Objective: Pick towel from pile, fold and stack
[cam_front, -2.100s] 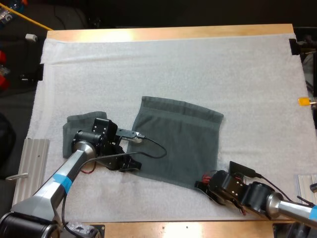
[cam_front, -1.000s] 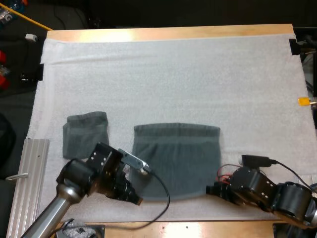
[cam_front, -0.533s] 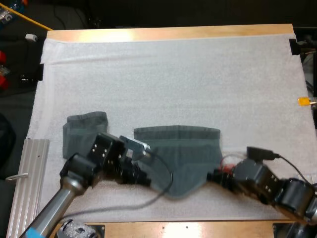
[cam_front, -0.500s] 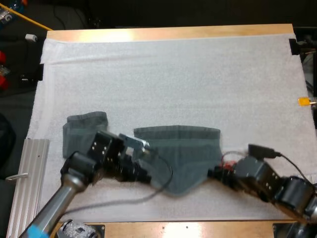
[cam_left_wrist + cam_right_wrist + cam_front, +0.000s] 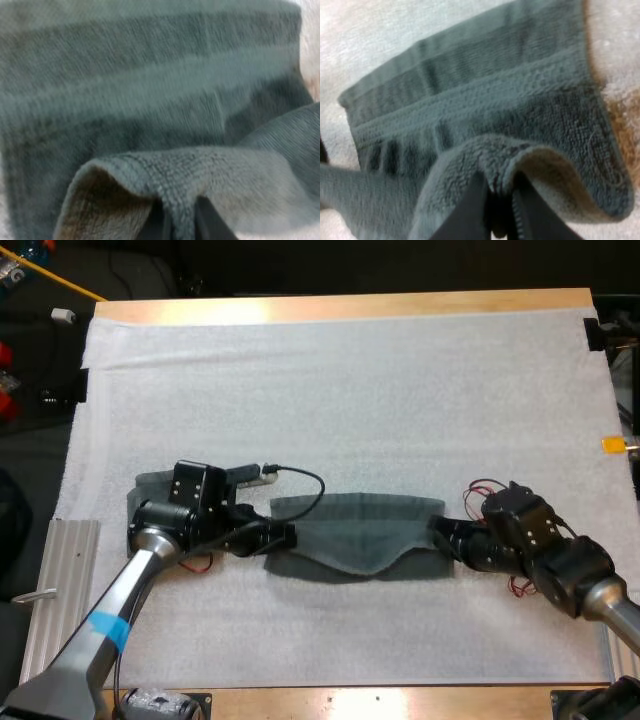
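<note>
Surface: a wooden table (image 5: 340,306) carries a white mat (image 5: 340,390) across most of the high view; dark room space runs along the top of the frame.
Far left: a ribbed metal rail (image 5: 62,580) lies at the mat's lower left edge, well apart from the work.
Folded towel: a small dark grey-green folded towel (image 5: 150,485) lies left of centre, partly under the left arm's wrist. Judged to be the base of the stack.
Left gripper: the left gripper (image 5: 283,537) sits at the left end of the working towel. In the left wrist view its fingers (image 5: 156,227) stand narrow, pinching a raised fold of the towel's edge.
Working towel: the working towel (image 5: 360,530) lies at centre frame as a low, wide band. Its near edge is lifted over the far half and sags in the middle between the two grips.
Right gripper: the right gripper (image 5: 440,532) sits at the towel's right end. In the right wrist view its fingers (image 5: 471,210) are narrow, clamped on the corner fold.
Done, by judgement: one towel folded; a second picked and spread.
In hand: first fold; the lifted edge is not yet laid on the far hem.
Outstanding: lay and release the edge, fold again, place on the folded towel at left.
</note>
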You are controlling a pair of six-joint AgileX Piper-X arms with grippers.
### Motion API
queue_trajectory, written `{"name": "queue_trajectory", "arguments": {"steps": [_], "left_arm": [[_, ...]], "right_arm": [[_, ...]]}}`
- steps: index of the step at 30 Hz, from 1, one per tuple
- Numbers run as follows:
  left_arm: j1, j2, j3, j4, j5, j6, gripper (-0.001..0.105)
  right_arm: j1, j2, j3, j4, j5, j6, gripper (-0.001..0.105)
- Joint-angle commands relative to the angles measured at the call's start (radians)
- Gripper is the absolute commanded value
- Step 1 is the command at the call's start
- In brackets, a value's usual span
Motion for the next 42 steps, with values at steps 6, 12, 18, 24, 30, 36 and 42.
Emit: {"name": "queue_trajectory", "arguments": {"steps": [6,12,18,24,30,36,42], "left_arm": [[0.051,0.043,-0.014,-0.047,-0.037,-0.021,0.0],[0.054,0.072,-0.014,-0.078,-0.038,-0.019,0.0],[0.054,0.102,-0.014,-0.103,-0.037,-0.019,0.001],[0.054,0.102,-0.016,-0.157,-0.038,-0.019,0.037],[0.054,0.102,-0.016,-0.238,-0.033,-0.022,0.062],[0.054,0.097,-0.028,-0.241,0.015,-0.022,0.061],[0.054,0.002,-0.039,-0.142,-0.017,0.004,0.061]], "right_arm": [[-0.049,0.083,-0.002,-0.067,-0.047,-0.008,0.0],[-0.05,0.116,-0.002,-0.096,-0.003,0.032,0.0],[-0.05,0.134,-0.002,-0.127,0.015,0.057,0.0],[-0.05,0.174,-0.002,-0.22,-0.02,0.057,0.017],[-0.05,0.211,-0.002,-0.372,-0.015,0.048,0.052],[-0.05,0.186,-0.004,-0.423,-0.015,-0.082,0.052],[-0.05,0.051,-0.004,-0.175,0.11,-0.315,0.052]]}}
